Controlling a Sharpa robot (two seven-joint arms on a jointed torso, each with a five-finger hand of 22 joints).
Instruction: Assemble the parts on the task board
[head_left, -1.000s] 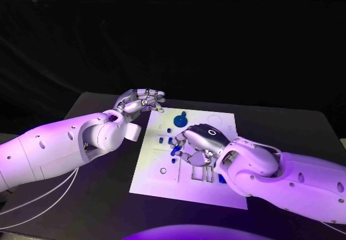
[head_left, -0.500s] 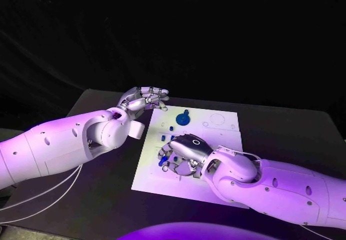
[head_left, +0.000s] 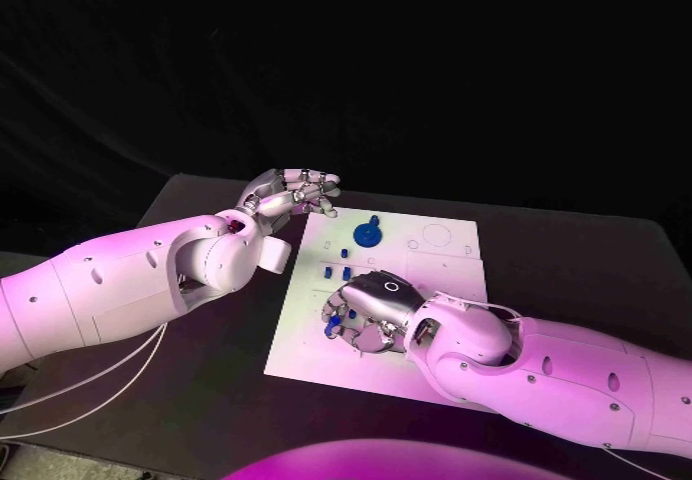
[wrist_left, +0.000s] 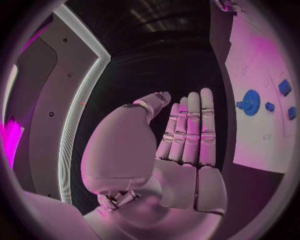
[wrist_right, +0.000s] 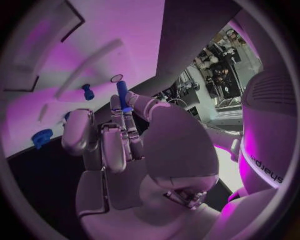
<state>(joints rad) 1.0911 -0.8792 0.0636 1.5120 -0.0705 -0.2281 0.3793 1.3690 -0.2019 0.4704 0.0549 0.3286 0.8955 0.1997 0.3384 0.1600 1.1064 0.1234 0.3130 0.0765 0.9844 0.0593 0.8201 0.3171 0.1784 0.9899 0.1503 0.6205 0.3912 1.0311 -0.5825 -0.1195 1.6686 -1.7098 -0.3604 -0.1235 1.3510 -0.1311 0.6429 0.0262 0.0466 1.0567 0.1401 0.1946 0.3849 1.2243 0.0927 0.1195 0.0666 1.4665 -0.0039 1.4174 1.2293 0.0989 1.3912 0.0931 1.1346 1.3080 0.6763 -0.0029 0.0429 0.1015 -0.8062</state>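
Note:
The white task board (head_left: 307, 350) lies mid-table. A blue gear (head_left: 369, 236) sits near its far edge, also seen as the gear (wrist_left: 251, 102) in the left wrist view. One small blue part stands just nearer than the gear. My right hand (head_left: 372, 308) hovers low over the board's left-middle and pinches a blue peg (wrist_right: 122, 94) at its fingertips, close to a small round hole (wrist_right: 116, 78). My left hand (head_left: 293, 195) is raised beyond the board's far left corner. Its fingers (wrist_left: 190, 127) are straight, side by side, and hold nothing.
More blue parts (wrist_right: 87, 91) stand on the board (wrist_right: 94, 40) near the right fingertips, and another blue piece (head_left: 333, 325) lies by that hand. The black table (head_left: 577, 260) stretches around the board. White cables (head_left: 87, 385) hang under the left arm.
My right hand has moved nearer and to the left across the board. The left hand has stayed almost in place.

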